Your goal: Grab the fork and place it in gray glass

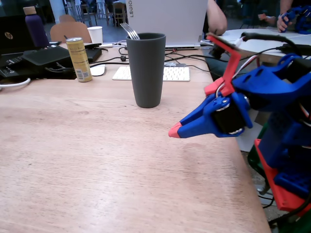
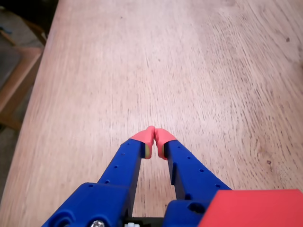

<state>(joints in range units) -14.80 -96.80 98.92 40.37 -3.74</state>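
The fork [image 1: 130, 31] stands inside the gray glass [image 1: 146, 70], only its tines showing above the rim on the far-left side of the opening in the fixed view; the handle is hidden by the opaque wall. The glass stands upright on the bench [image 1: 87, 160], toward its far edge and roughly midway along it, well clear of the yellow can [image 1: 79, 59] and the white cup [image 1: 95, 34] nearer the far-left corner.

The hand [image 1: 174, 131] hangs above the bench near its right edge, apart from the glass and lower than its rim, tips pointing left. In the wrist view the hand [image 2: 155, 135] is clenched on nothing: the two red tips touch each other, with bare wood beneath them and no metal between.

Judging from this, the placing is done: the fork is in the glass, the glass has not tipped, and the hand is clear. What is left, if anything, seems only to be bringing the arm to rest.
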